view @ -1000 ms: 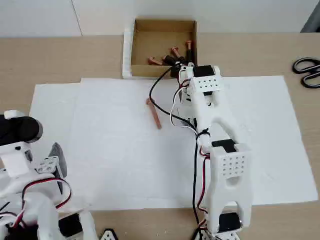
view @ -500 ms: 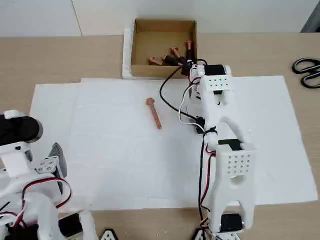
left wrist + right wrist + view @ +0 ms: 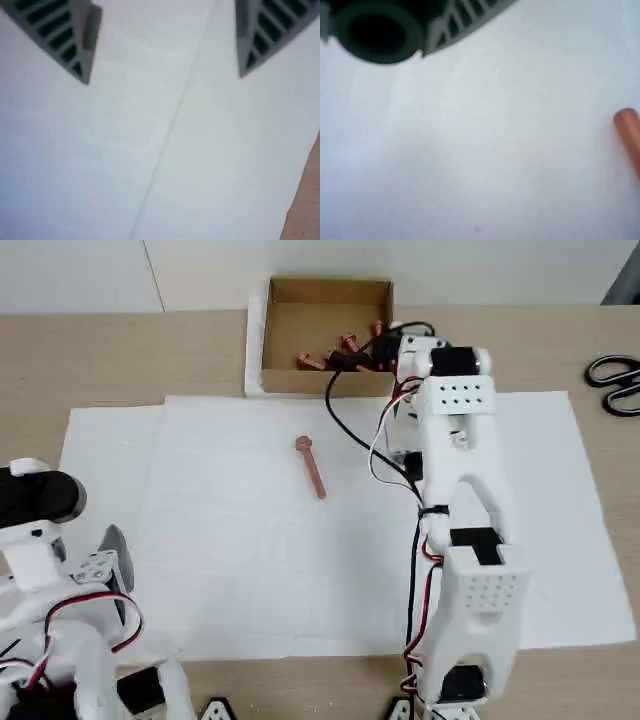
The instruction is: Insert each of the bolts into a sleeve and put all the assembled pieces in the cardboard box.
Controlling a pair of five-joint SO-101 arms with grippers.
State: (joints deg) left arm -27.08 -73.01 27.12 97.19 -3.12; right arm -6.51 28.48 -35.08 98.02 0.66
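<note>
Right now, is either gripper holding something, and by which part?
The right gripper seems to hold a black sleeve by its side wall; the left gripper holds nothing.

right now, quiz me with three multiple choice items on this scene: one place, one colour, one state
1. Where is the loose bolt relative to the cardboard box? A inside it; B outside it, on the white paper; C on its rim.
2. What colour is that bolt? A blue; B copper; C green.
3. How is the left gripper? A open; B shut on the bolt; C shut, empty.
Answers: 1 B, it lies on the paper, apart from the box. 2 B, its shaft and head look copper. 3 A, its fingers stand wide apart over bare paper.
</note>
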